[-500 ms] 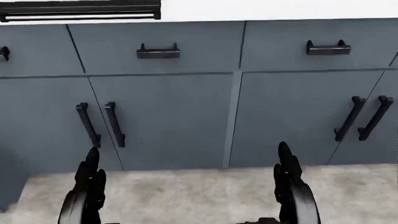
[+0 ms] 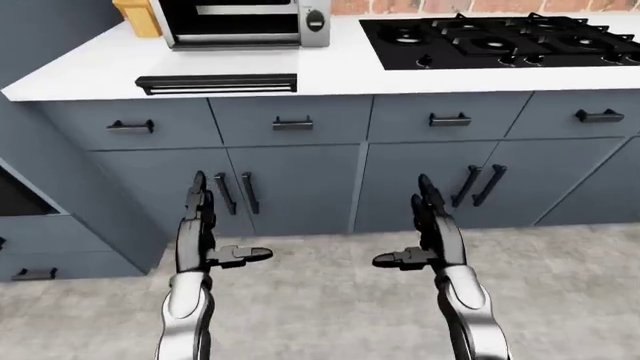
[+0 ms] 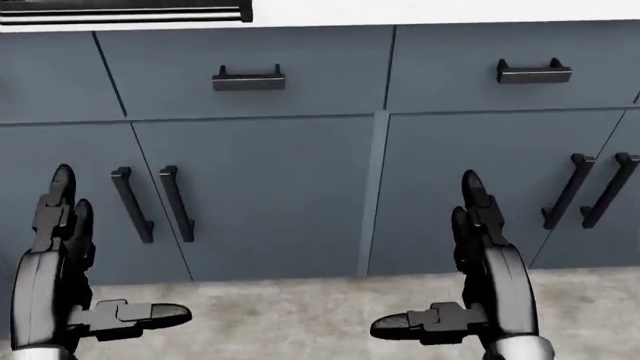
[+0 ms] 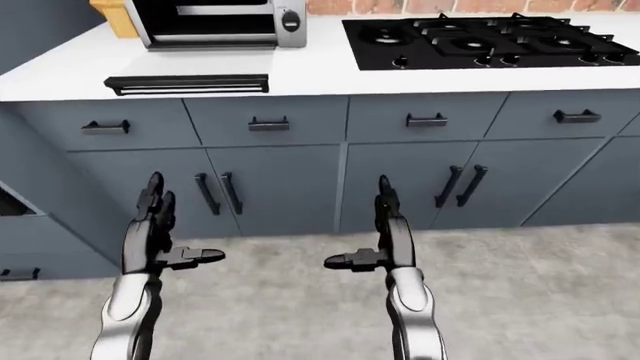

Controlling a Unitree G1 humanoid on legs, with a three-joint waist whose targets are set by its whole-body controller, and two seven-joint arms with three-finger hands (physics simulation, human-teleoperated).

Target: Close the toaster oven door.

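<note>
A kitchen run of grey-blue base cabinets [image 2: 290, 184] under a white countertop [image 2: 340, 71] fills the eye views, with speckled grey floor [image 2: 330, 300] below and a strip of brick wall above. Taking the silver toaster oven [image 2: 240, 21] as the landmark: it sits at the top left of the left-eye view, on the countertop. Its black drop-down door [image 2: 216, 83] lies flat and open just below it, jutting out to the counter's edge. A yellow block [image 2: 137, 16], only partly in view, stands just to its left. Well to its right is the black gas hob [image 2: 500, 37].

Both hands are well below the oven, down at cabinet-door level. The left hand [image 2: 200, 232] is almost straight beneath the open door, and the right hand [image 2: 425, 232] is below the hob. Each is spread wide with fingers pointing up and thumb sticking inward, gripping nothing.

Against the head view half a second back, both hands have risen and sit higher in frame, the left one has swung out toward the left edge, and the cabinets look slightly larger, so the camera has likely shifted too. I judge this as the start of the reach. The door is still fully down, and the left hand needs to climb under its lip to swing it up.
</note>
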